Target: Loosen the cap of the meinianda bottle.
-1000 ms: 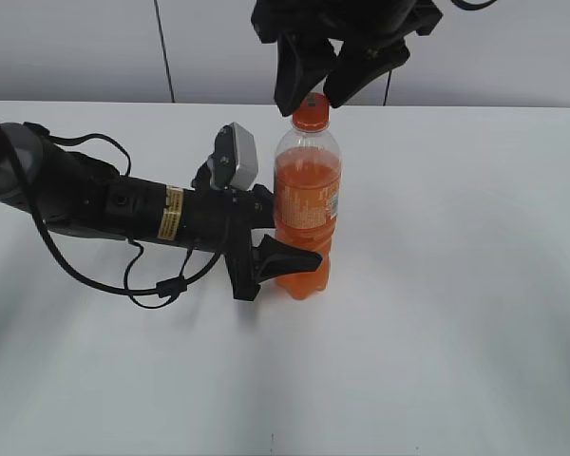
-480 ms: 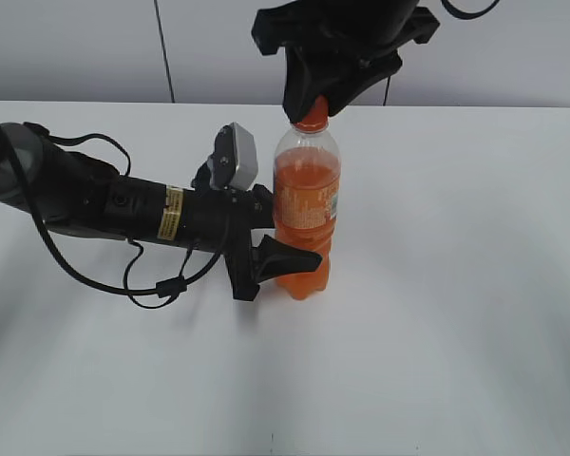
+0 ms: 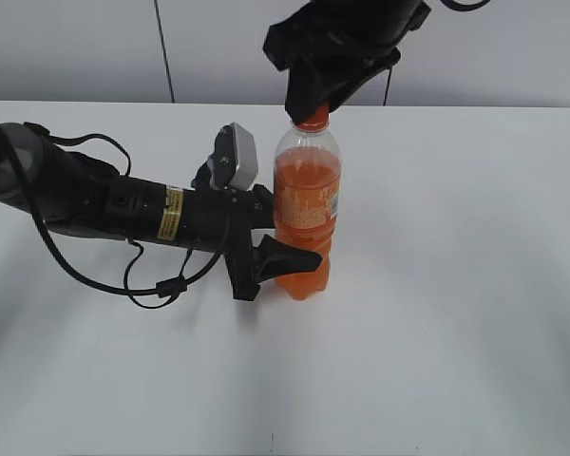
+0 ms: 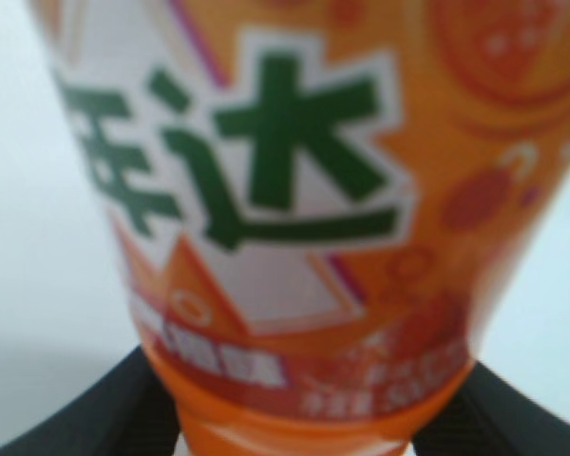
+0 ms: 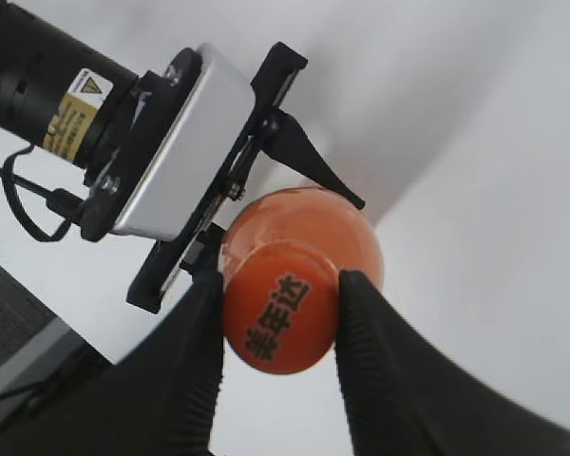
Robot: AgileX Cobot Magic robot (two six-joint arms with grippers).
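Note:
The meinianda bottle (image 3: 306, 204) stands upright on the white table, full of orange drink. Its label fills the left wrist view (image 4: 294, 190). My left gripper (image 3: 283, 258) is shut on the bottle's lower body, one black finger on each side (image 4: 294, 418). The orange cap (image 5: 280, 318), with dark characters on its top, sits on the bottle. My right gripper (image 5: 278, 304) comes from above and is shut on the cap, a finger pressed on each side. In the exterior view the cap (image 3: 313, 121) is mostly hidden by the right gripper (image 3: 313, 100).
The left arm (image 3: 104, 204) lies low across the table from the left, with a loose black cable (image 3: 157, 285) beside it. The white table (image 3: 456, 313) reaches the grey back wall.
My right gripper has come down from just above the cap and closed its fingers on it. The left gripper and the bottle have not moved.

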